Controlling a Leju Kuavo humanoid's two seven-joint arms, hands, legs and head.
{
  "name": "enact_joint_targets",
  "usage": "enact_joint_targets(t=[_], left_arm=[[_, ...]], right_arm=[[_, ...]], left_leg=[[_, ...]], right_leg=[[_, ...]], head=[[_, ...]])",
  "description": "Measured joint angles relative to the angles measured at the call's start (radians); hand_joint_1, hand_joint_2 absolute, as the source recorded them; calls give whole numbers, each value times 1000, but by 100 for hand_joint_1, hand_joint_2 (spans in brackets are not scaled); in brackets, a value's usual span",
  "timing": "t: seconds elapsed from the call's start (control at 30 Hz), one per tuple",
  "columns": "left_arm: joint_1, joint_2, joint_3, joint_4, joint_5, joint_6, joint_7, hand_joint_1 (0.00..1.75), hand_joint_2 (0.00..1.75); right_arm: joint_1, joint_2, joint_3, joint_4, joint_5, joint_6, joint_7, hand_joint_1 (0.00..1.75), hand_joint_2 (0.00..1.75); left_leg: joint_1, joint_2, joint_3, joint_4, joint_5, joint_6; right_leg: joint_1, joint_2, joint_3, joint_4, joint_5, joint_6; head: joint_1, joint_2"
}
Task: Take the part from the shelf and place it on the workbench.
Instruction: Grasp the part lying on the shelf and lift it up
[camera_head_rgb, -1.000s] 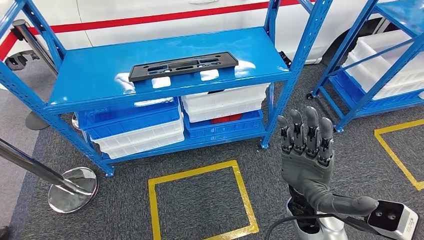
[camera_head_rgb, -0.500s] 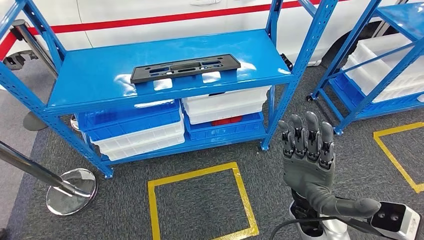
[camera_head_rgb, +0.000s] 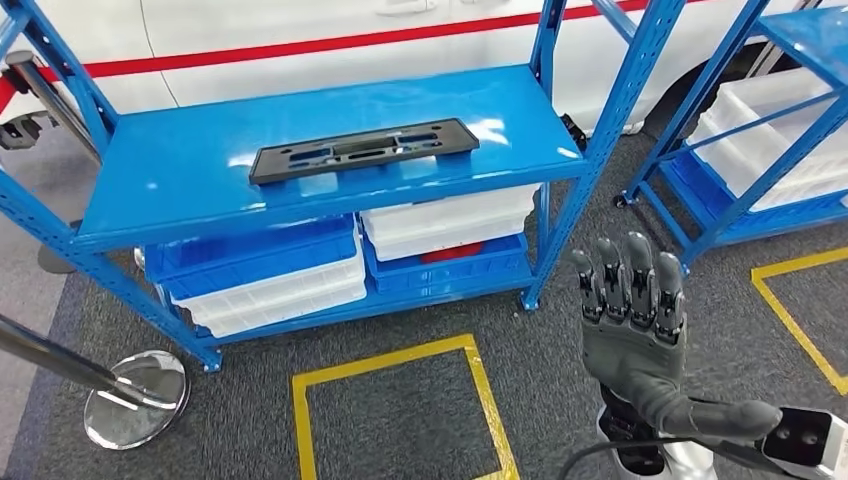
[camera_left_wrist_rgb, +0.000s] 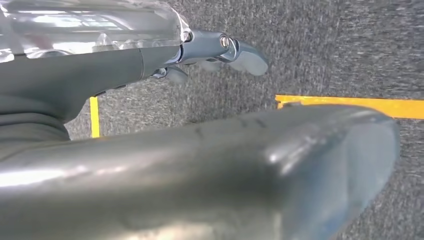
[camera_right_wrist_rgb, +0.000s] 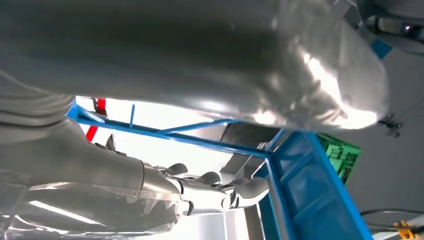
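Several bins (camera_head_rgb: 262, 268) under shelf (camera_head_rgb: 180, 180), contents hidden

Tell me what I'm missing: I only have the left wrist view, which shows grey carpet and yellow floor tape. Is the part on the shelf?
Observer: Yes. In the head view the black part lies flat on the top shelf of the blue rack, with no hand on it.
Operator: Is the right hand near it?
Observer: No. It is raised over the carpet in front of the rack, well short of the part, open and holding nothing.
Operator: Is anything under that shelf?
Observer: White and blue bins are stacked on the lower level.
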Motion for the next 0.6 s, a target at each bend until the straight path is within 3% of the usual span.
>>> enact_joint_targets(t=[0.07, 0.1, 0.17, 0.23, 0.27, 0.3, 0.37, 0.4, 0.43, 0.5, 0.53, 0.6], left_arm=[[-4, -1, 1, 0, 1, -1, -4, 0, 0], [-5, -2, 1, 0, 1, -2, -5, 0, 0], [-2, -2, 2, 1, 0, -4, -7, 0, 0], [3, -2, 3, 1, 0, -5, -8, 0, 0], [5, -2, 4, 1, 0, -6, -9, 0, 0], [6, -2, 6, 1, 0, -6, -9, 0, 0], [9, -1, 10, 1, 0, -5, -10, 0, 0], [11, -1, 13, 1, 0, -5, -9, 0, 0], [11, -1, 14, 1, 0, -4, -9, 0, 0], [9, -2, 15, 1, -1, -2, -8, 0, 0], [8, -2, 15, 1, -2, -1, -8, 0, 0], [7, -2, 16, 1, -2, 0, -8, 0, 0]], right_arm=[[-1, -2, -14, 0, -2, 19, 0, 0, 0], [-1, -2, -21, 0, -3, 27, 0, 0, 0], [2, -3, -36, 0, -4, 44, 0, 0, 0], [8, -2, -53, 0, -3, 61, 0, 0, 0], [10, -2, -61, 0, -1, 67, 0, 0, 0], [11, -2, -68, 0, 1, 73, 0, 0, 0], [14, 0, -79, 1, 4, 81, 0, 0, 0], [16, 0, -84, 1, 4, 83, 0, 0, 0], [18, 0, -89, 2, 3, 85, 0, 0, 0], [19, 1, -99, 1, -1, 90, 0, 0, 0], [19, 1, -104, 1, -3, 93, 0, 0, 0], [20, 1, -112, 1, -6, 96, 0, 0, 0]], left_leg=[[2, -1, -37, 86, 3, -8], [4, -1, -80, 151, -4, -12], [7, -1, -180, 267, -55, -18], [7, -1, -243, 291, -101, -19], [6, -1, -252, 257, -91, -17], [5, -1, -252, 201, -50, -11], [-2, -3, -247, 84, 87, 4], [-6, -4, -242, 51, 137, 10], [-9, -5, -238, 34, 162, 16], [-8, -8, -213, 19, 155, 27], [-7, -9, -197, 7, 149, 33], [-5, -12, -160, -12, 135, 41]], right_leg=[[-4, 0, 33, -5, -16, -11], [-5, 0, 46, -7, -25, -14], [-4, 2, 69, -8, -46, -17], [-4, 7, 98, -8, -71, -16], [-4, 9, 116, -8, -86, -15], [-4, 10, 134, -8, -101, -13], [-2, 12, 165, -10, -131, -6], [-2, 14, 176, -16, -143, 0], [-1, 15, 186, -18, -148, 7], [-2, 15, 190, 0, -133, 21], [-3, 14, 173, 40, -113, 26], [-5, 11, 98, 157, -97, 34]], head=[[0, 0], [0, 0], [0, 0], [0, 0], [0, 0], [0, 0], [0, 0], [0, 0], [0, 0], [0, 0], [0, 0], [0, 0]])
